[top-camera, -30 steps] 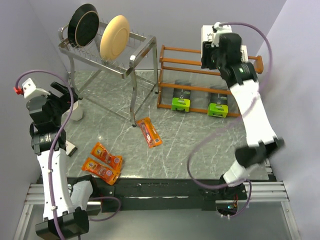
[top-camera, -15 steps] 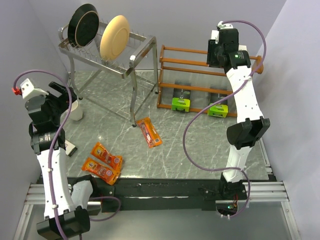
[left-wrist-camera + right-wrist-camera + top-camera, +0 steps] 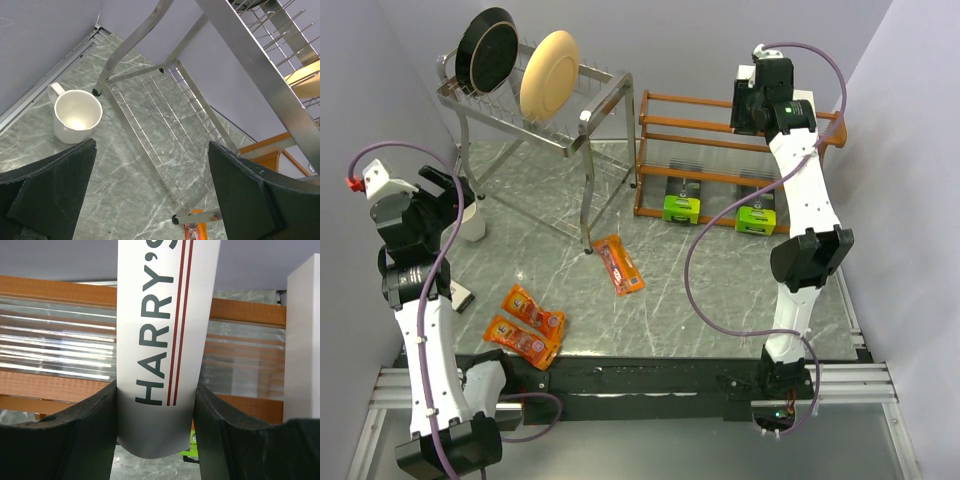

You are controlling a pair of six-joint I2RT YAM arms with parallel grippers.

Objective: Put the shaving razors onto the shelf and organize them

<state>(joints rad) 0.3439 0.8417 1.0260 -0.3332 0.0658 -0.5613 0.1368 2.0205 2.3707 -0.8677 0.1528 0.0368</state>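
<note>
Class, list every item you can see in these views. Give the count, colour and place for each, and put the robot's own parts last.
HARRY'S box: one, white, upright in front of the shelf
other white box: one, white, right edge of the right wrist view
lime-green packs: two, black and lime green, shelf's bottom tier
orange packs: three, orange, flat on the table
shelf: one, orange-brown wood, back right
dish rack: one, silver, back left
plates: two, black and cream, standing in the dish rack
mug: one, white, by the rack's leg
table: one, grey marbled
left gripper: one, black, open, near the mug
right gripper: one, black, shut on the HARRY'S box
</note>
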